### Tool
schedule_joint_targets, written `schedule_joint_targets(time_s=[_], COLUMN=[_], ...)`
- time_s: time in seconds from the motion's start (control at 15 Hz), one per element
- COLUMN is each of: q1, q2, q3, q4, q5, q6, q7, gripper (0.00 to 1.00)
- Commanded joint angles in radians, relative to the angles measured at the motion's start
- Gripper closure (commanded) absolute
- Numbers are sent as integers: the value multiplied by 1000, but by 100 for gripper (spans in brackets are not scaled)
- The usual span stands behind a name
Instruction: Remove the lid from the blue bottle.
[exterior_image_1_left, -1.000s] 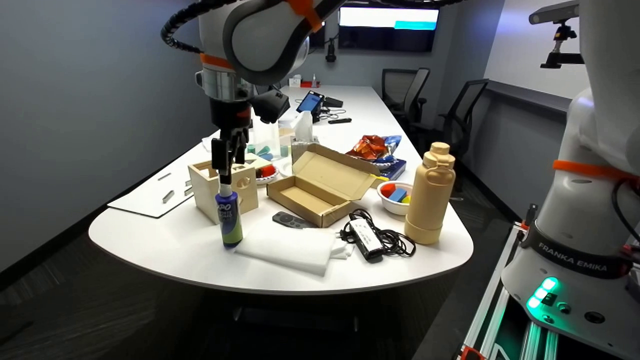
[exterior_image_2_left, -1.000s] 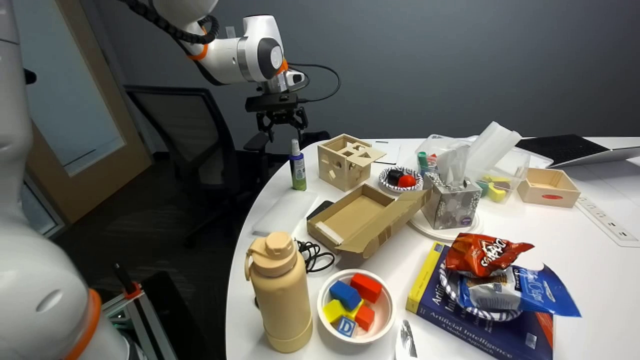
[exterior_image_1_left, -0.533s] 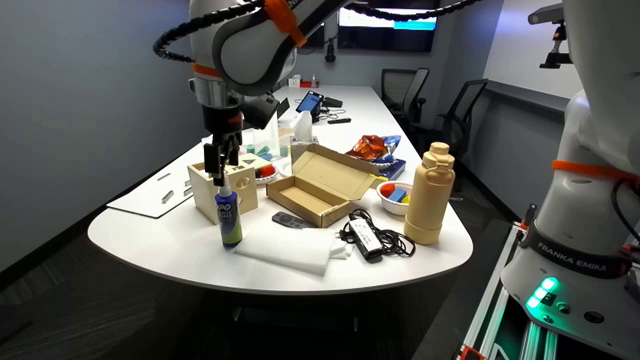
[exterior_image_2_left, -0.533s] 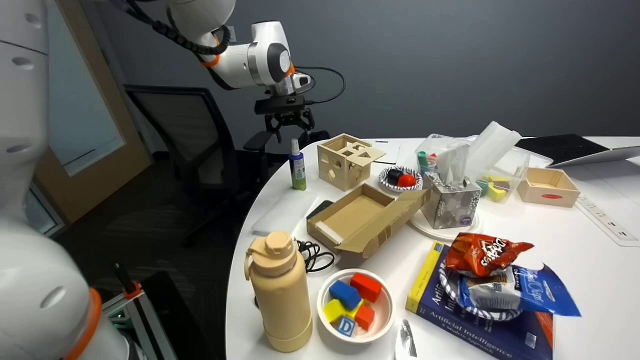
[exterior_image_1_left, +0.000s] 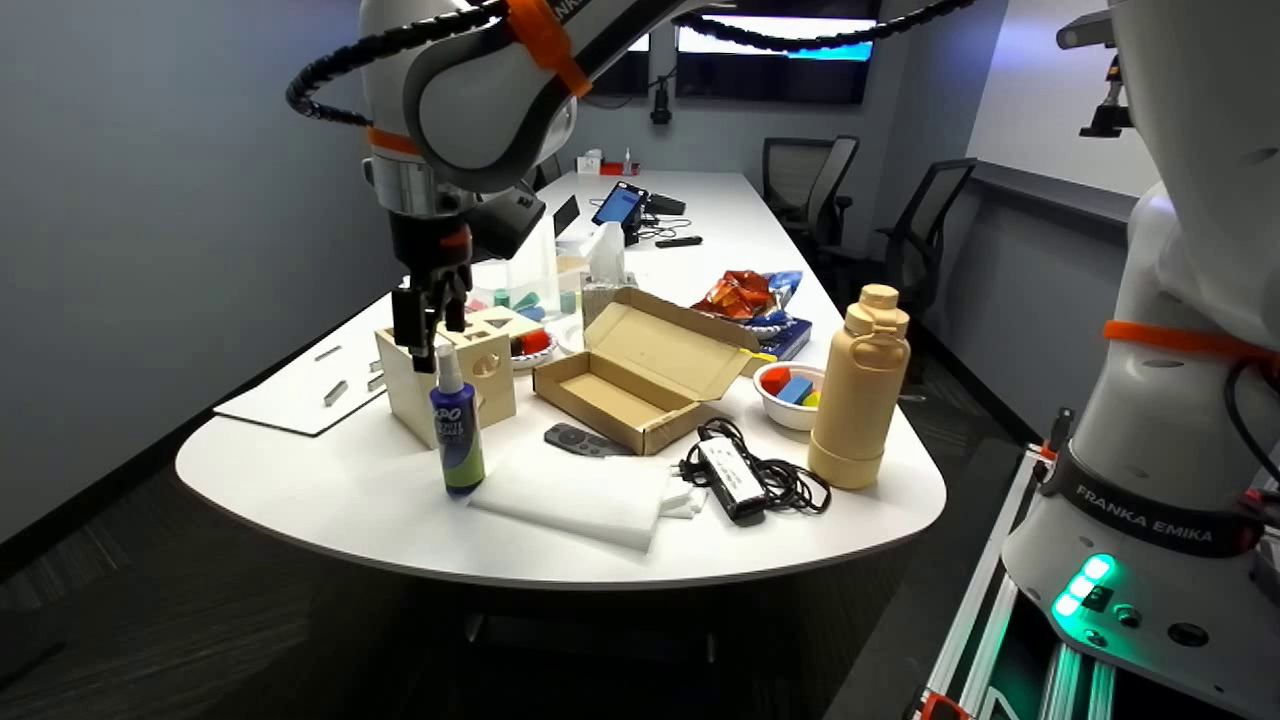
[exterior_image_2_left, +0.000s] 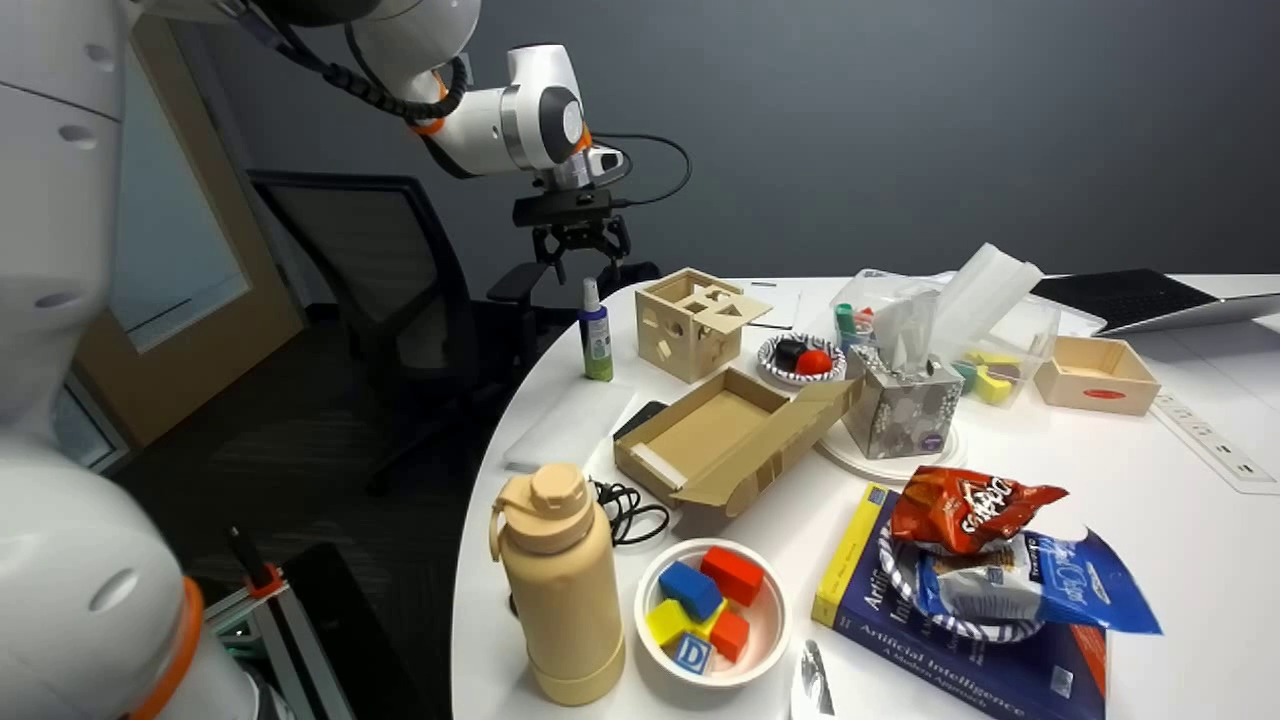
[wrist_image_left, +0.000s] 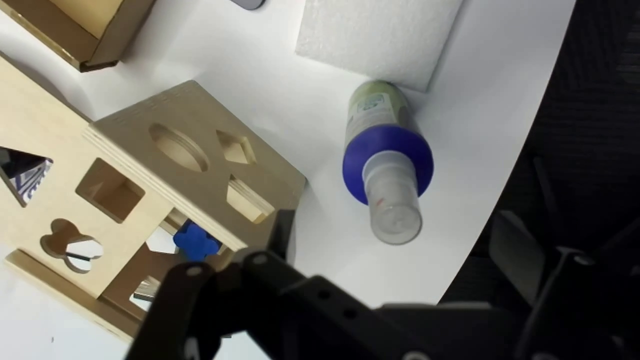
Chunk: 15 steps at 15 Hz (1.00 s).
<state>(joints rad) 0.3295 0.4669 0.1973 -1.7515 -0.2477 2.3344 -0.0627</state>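
A: What is lying nearest on the table (exterior_image_1_left: 330, 500)?

B: A folded white sheet (exterior_image_1_left: 575, 500), along the near edge. A black power adapter (exterior_image_1_left: 735, 480) is sitting at its right. Just left of the sheet, the blue bottle (exterior_image_1_left: 457, 440) is standing upright, green toward the base. Its lid (exterior_image_1_left: 449, 370), a translucent cap, is sitting on top. A tall tan bottle (exterior_image_1_left: 862, 400) is standing at near right.

A: And the fingers?

B: In both exterior views the gripper (exterior_image_2_left: 589, 276) is hanging near the lid, pointing down. In the wrist view its fingers (wrist_image_left: 517, 255) are standing well apart; the lid is showing between them, a gap on each side. Whether the tips are reaching lid height, cannot tell.

A: Farther in?

B: A dark remote (exterior_image_1_left: 583, 440) is lying just beyond the sheet. A wooden box (exterior_image_1_left: 412, 395) with cut-out shapes is standing beyond the blue bottle. Right of it, a cardboard box (exterior_image_1_left: 605, 413) is lying with its flap raised. Farther right, a white bowl (exterior_image_1_left: 788, 413) is holding coloured blocks (exterior_image_1_left: 796, 389).

A: Far end?

B: A tablet (exterior_image_1_left: 621, 205) is standing tilted, its screen glowing blue. Office chairs (exterior_image_1_left: 930, 215) are standing at far right, and a large display (exterior_image_1_left: 770, 80) is hanging on the far wall.
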Motion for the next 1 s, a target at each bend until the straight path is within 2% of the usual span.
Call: schedule_joint_targets(time_s=[0.0,0.6,0.93], q1=[24,24,25], q2=[0,10,17], q3=[-13,-8,-7], q4=[37,47,52], q5=[-20,-10,-10], q6=[-64,-112,-99], q7=[26,40,46], gripper=[0,0,0])
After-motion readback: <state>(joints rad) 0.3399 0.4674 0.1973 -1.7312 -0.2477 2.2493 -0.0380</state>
